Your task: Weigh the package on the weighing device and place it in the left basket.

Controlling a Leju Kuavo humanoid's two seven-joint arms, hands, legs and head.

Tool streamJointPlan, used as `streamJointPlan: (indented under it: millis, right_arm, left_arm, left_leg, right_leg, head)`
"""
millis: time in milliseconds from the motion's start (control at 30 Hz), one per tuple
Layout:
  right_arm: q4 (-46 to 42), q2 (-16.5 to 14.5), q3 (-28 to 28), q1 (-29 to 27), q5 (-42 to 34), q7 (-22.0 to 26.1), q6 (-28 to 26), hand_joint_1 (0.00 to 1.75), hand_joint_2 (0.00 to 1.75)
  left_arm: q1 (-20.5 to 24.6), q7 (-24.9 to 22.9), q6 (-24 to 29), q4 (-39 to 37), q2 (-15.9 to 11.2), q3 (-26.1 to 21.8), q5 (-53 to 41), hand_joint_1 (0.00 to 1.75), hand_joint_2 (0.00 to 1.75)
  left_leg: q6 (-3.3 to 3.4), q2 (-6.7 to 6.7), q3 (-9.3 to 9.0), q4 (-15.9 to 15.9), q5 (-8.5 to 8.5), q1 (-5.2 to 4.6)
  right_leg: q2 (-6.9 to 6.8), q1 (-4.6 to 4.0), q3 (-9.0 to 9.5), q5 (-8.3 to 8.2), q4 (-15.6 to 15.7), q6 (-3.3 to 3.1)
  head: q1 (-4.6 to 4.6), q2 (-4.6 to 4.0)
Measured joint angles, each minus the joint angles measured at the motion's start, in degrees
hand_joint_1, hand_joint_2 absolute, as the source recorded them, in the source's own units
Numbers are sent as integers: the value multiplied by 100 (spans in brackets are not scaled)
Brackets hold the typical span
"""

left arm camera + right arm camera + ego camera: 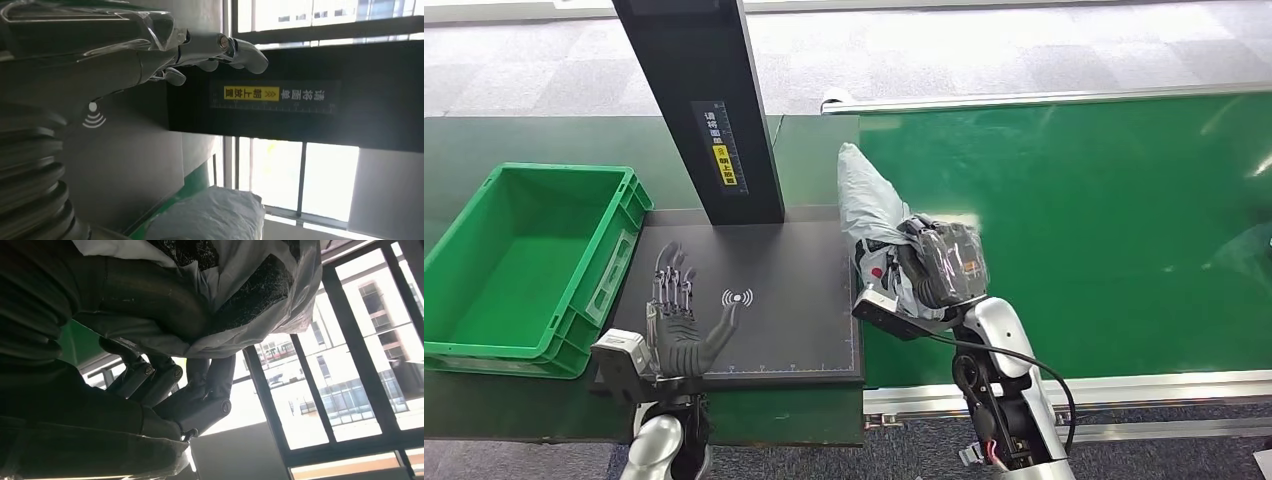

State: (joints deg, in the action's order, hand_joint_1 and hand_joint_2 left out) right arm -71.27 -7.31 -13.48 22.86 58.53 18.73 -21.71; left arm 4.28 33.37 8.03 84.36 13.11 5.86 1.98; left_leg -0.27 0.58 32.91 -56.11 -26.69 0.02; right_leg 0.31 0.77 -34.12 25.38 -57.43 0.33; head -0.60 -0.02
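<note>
The package (871,215) is a grey-white plastic mailer bag, held up in the air above the seam between the black weighing plate (794,300) and the green belt. My right hand (939,262) grips its near end, thumb and fingers wrapped around the plastic (240,315). My left hand (679,315) hovers over the near left part of the plate, palm up, fingers spread and holding nothing. In the left wrist view the bag (210,215) shows beyond the plate. The green basket (484,345) stands to the left of the plate.
A black post (709,110) with a yellow label rises from the far edge of the plate. The green conveyor belt (1074,230) stretches to the right, with a metal rail along its near edge (1064,385).
</note>
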Motion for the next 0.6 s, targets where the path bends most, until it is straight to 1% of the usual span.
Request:
streamJointPlan:
  millis: [100,200,300,367,467,600]
  right_arm:
    - [268,-10,-153,227,35,58,11,175,175]
    - [777,-62,-384,621,402,99,141,175,175]
    - [1460,-201,-797,1077,852,191,368,175,175]
    - [1871,-316,-1098,1308,994,199,401,175,175]
    - [2303,-430,-1389,1541,982,194,362,175,175]
    - [2655,-463,-1603,1737,905,199,324,175,175]
  left_arm:
    - [-17,115,301,67,-10,-52,56,0,175]
    - [-24,187,549,176,-13,-77,56,0,175]
    - [-25,209,750,292,-14,-96,70,0,175]
    - [-22,212,815,344,-16,-103,87,0,175]
    - [-22,213,856,378,-24,-114,92,0,175]
    - [-22,212,882,404,-33,-121,96,0,175]
  left_leg:
    - [0,-1,2,0,0,-1]
    - [0,-1,0,0,1,0]
    - [-1,-6,-5,0,2,3]
    - [-2,-5,-7,0,3,6]
    - [-2,-2,-5,0,3,7]
    - [-2,-3,-4,0,2,6]
  right_leg:
    - [0,1,0,-1,0,1]
    - [1,0,0,-2,0,1]
    - [3,-4,-1,-2,-1,0]
    - [2,-7,-1,-2,-1,-1]
    - [1,-9,-1,0,-2,-2]
    - [1,-5,-1,0,-1,-2]
  head:
    - [0,0]
    - [1,0]
    - [0,0]
    - [-1,0]
    - [0,0]
    - [1,0]
